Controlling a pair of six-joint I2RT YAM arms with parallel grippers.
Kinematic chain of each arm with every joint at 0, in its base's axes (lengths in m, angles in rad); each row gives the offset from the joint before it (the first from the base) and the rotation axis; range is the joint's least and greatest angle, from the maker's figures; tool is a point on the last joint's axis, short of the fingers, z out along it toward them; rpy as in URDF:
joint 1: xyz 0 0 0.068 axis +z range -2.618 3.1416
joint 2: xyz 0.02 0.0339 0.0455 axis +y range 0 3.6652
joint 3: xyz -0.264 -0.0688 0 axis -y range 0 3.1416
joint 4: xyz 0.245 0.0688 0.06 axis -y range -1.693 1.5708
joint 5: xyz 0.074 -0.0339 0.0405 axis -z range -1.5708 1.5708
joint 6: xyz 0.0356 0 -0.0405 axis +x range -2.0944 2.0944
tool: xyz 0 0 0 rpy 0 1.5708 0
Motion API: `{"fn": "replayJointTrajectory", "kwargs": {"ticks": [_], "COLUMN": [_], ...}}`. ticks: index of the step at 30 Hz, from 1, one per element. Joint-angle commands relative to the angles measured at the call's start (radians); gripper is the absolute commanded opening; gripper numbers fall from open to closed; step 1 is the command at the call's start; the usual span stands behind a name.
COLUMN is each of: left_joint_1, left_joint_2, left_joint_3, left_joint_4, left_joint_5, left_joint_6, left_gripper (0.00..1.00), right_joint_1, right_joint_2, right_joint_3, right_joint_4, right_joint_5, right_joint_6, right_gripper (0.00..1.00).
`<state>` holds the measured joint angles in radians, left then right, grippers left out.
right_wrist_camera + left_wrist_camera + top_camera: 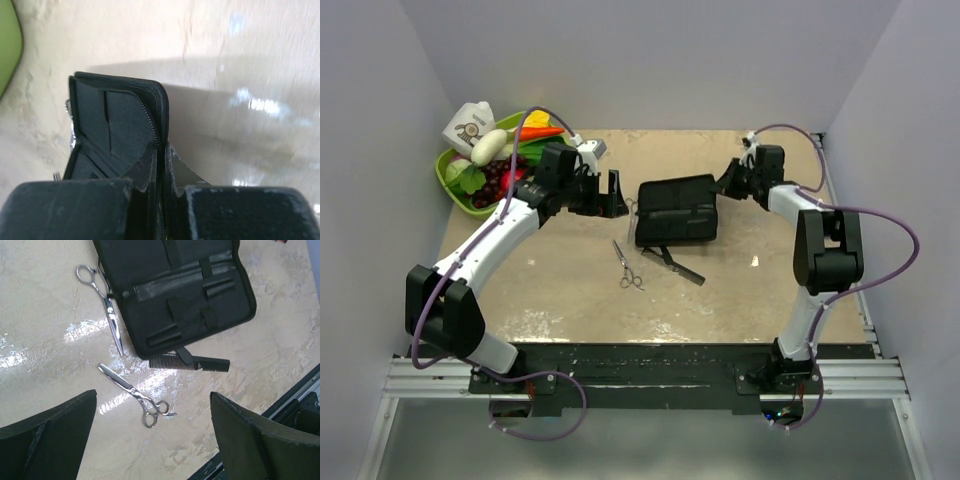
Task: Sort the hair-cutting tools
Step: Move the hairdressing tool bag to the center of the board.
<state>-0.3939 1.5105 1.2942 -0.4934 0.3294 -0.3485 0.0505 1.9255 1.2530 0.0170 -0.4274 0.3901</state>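
Observation:
The open black case (pixel 677 210) lies mid-table. One pair of silver scissors (pixel 627 268) rests in front of it, and a black comb (pixel 672 262) pokes out from under its near edge. In the left wrist view a second pair of scissors (pixel 114 322) lies along the side of the case (pixel 175 290), above the thinning scissors (pixel 135 392) and the comb (pixel 192 361). My left gripper (pixel 152 395) hovers open above the table, left of the case, holding nothing. My right gripper (pixel 162 160) is shut on the zipped rim of the case (pixel 120 125) at its right edge.
A green basket (pixel 453 178) of toy fruit and vegetables sits at the back left, with a white carton (pixel 470 125) in it. Grey walls close in the table on three sides. A metal rail (pixel 640 375) runs along the near edge.

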Motion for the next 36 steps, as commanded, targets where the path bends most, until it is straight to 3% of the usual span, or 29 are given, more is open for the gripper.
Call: {"fn": "replayJointTrajectory", "kwargs": {"ticks": [1,12,13,14,17,21,24,29,36], "left_joint_1": [-0.003,-0.003,-0.003,-0.003,-0.003,-0.005,-0.005,-0.005,-0.003], "left_joint_2": [-0.045,-0.062,-0.061,-0.061,-0.053,-0.047,-0.042,-0.038,-0.032], "left_joint_3": [-0.009,-0.021,-0.022,-0.024,-0.026,-0.023,-0.019,-0.016,-0.016], "left_joint_4": [0.012,0.004,0.006,0.009,0.012,0.013,0.015,0.012,0.013], "left_joint_5": [0.010,-0.004,-0.003,0.002,0.007,0.008,0.007,-0.003,-0.015], "left_joint_6": [0.009,0.019,0.019,0.017,0.016,0.016,0.017,0.022,0.025], "left_gripper": [0.99,0.99,0.99,0.99,0.99,0.99,0.99,0.99,0.99], "right_joint_1": [-0.001,0.000,0.000,0.000,0.000,0.002,0.012,0.156,0.347], "right_joint_2": [0.050,0.164,0.164,0.164,0.142,0.087,-0.009,-0.179,-0.237], "right_joint_3": [0.140,0.212,0.210,0.210,0.218,0.220,0.184,0.186,0.161], "right_joint_4": [-0.040,-0.040,-0.042,-0.040,-0.046,-0.081,-0.094,-0.265,-0.385], "right_joint_5": [0.059,0.039,0.045,0.049,0.070,0.099,0.130,0.240,0.349], "right_joint_6": [0.004,0.004,-0.006,-0.011,-0.026,-0.060,-0.074,-0.184,-0.148], "right_gripper": [0.00,0.02,0.11,0.28,0.55,0.67,0.69,0.70,0.69]}}
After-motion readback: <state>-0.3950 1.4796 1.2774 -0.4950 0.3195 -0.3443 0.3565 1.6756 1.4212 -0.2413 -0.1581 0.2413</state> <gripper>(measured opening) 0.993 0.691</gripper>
